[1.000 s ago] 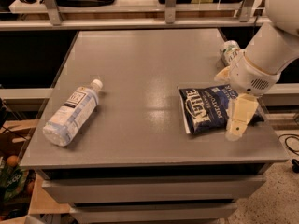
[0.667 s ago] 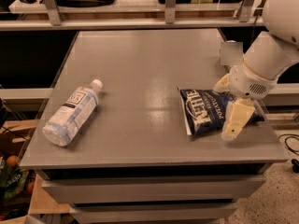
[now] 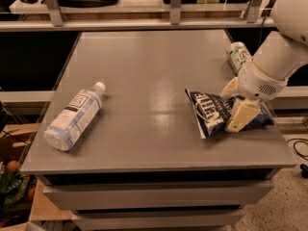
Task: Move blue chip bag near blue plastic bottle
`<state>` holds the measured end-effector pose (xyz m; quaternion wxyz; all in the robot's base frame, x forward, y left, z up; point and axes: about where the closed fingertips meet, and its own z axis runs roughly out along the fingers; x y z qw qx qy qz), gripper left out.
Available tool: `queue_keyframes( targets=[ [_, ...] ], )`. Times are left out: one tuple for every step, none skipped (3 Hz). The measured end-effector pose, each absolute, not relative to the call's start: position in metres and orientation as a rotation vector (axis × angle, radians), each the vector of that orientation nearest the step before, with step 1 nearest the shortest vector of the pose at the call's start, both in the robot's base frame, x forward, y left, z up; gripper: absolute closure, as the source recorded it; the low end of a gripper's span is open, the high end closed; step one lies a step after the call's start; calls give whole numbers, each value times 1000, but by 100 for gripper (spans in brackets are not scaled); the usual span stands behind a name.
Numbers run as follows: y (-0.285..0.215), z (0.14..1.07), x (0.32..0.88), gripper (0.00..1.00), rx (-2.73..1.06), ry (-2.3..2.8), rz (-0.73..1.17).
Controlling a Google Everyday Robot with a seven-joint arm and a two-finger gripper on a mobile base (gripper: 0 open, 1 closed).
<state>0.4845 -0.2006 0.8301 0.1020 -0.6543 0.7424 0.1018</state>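
Observation:
The blue chip bag lies crumpled on the right side of the grey table, dark navy with white lettering. My gripper is down over the bag's right half. One cream finger is in front of the bag and the other is behind it. The fingers stand apart, with the bag between them. The blue plastic bottle lies on its side at the table's left, its white cap pointing to the back right. The bag's middle is hidden by the gripper.
A small green-white can lies at the table's right edge, just behind my arm. A shelf rail with metal posts runs along the back. Boxes and clutter sit on the floor at the lower left.
My gripper has come lower over the bag's right half. The bag has crumpled, and the bottle has not moved.

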Motion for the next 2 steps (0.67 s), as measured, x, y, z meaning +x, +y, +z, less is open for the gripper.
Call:
queue_keyframes(
  targets=[
    [-201, 832, 485, 87, -1932, 2191, 300],
    [-201, 835, 485, 100, -1933, 2191, 300]
  ],
)
